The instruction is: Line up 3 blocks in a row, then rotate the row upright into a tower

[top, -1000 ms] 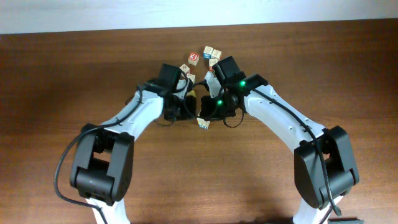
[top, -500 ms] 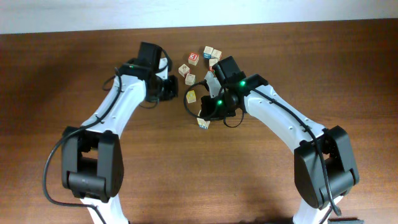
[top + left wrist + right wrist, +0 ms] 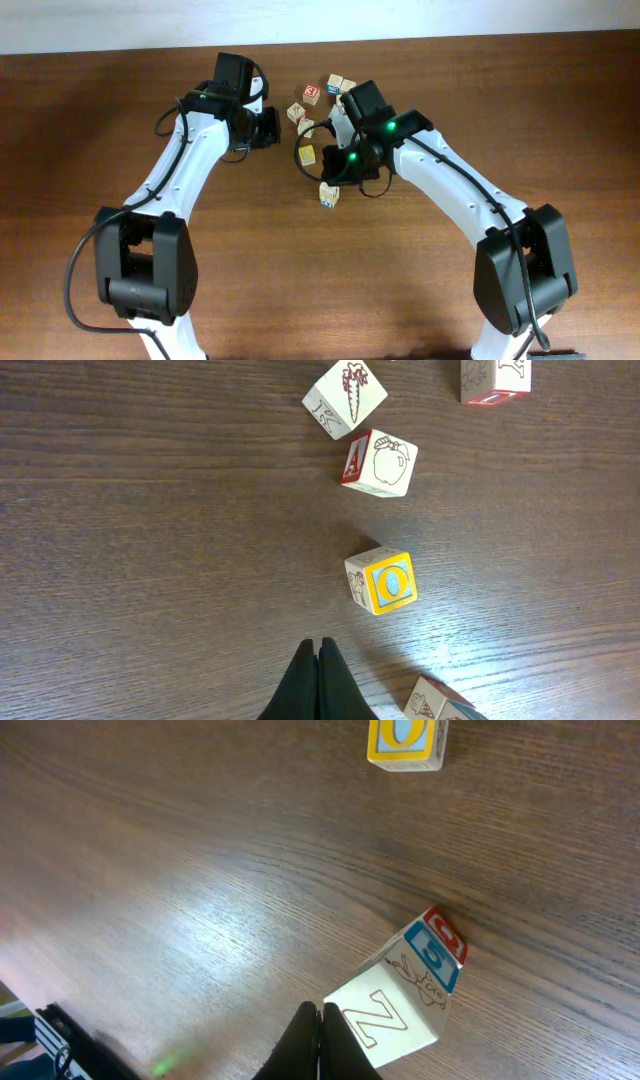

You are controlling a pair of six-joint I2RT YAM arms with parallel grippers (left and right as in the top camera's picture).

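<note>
**Right gripper (image 3: 320, 1012) shut and empty, tips at the Z block; rotation count unclear**

Z block (image 3: 395, 1010) sits on the wooden table (image 3: 150, 870), just beside the closed right tips; contact uncertain. Yellow O cube (image 3: 405, 742) lies near, beyond it. Left gripper (image 3: 318, 648) is also shut and empty, near that cube. Carrot cube (image 3: 345, 398) and apple cube (image 3: 380, 462) lie farther off. Likely mid-nudge on one block; no finished rotation is provable.

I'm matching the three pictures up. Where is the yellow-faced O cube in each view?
Overhead: the yellow-faced O cube lies just above the picture's centre.
Left wrist: the cube sits right of centre.
Right wrist: the cube is at the top edge.
Shared landmark: the Z block close by.
</note>
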